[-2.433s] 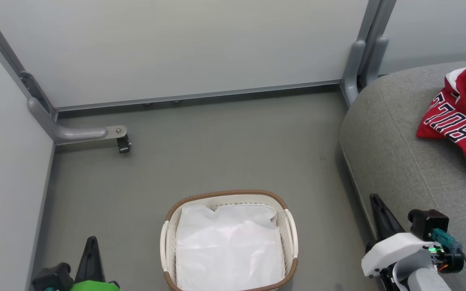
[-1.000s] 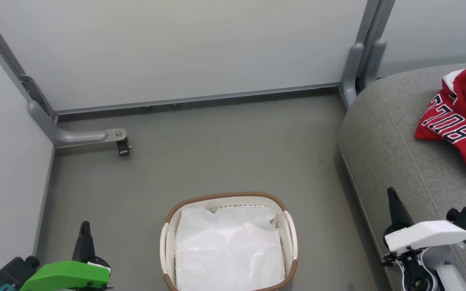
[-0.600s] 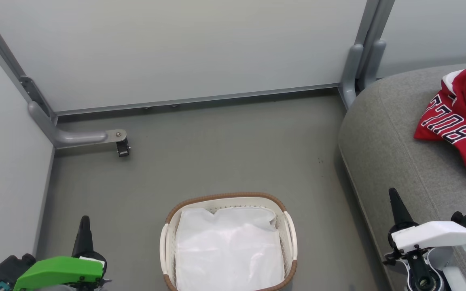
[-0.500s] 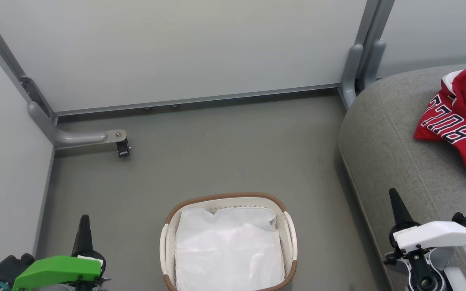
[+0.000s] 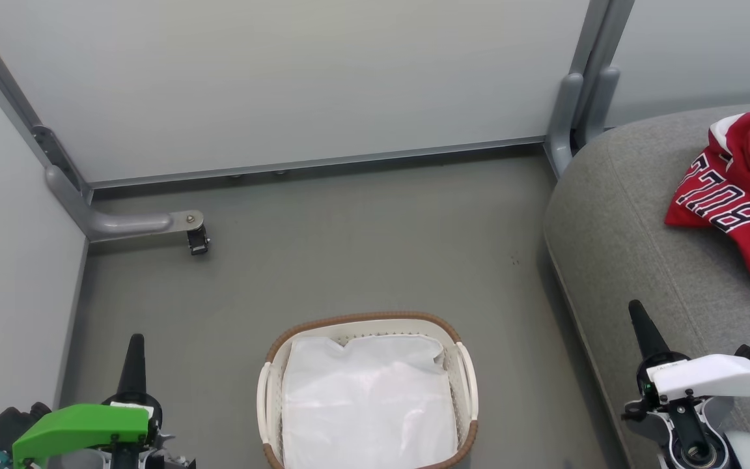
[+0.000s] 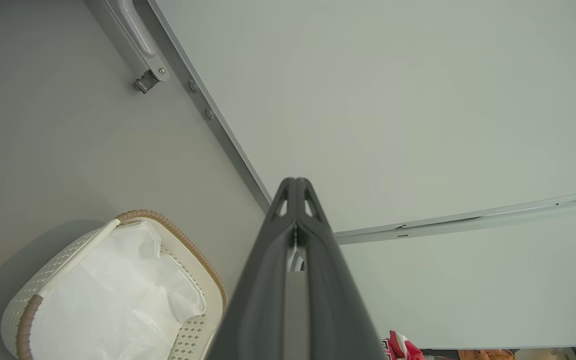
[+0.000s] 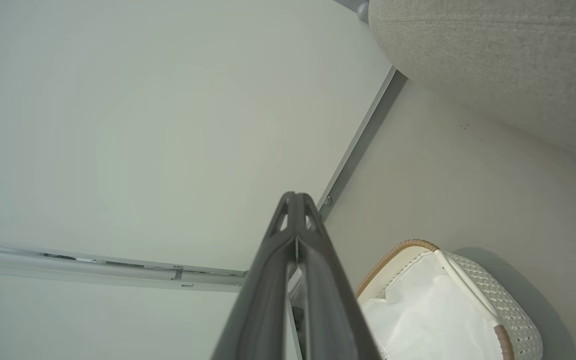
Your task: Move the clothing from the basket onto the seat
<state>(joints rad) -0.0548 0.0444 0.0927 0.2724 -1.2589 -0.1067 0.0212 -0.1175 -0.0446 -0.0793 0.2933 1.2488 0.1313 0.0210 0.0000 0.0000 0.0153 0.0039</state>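
Left claw [image 5: 135,340] and right claw [image 5: 635,307] have edged up — clothing [image 5: 743,195] unmoved on seat [image 5: 616,228].

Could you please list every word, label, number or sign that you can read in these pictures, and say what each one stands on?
"BOLT": dark block letters outlined in white on the red clothing lying on the seat. They are upside down in the head view, and a fold may hide further letters.
No text can be made out on the basket or its white sheet.
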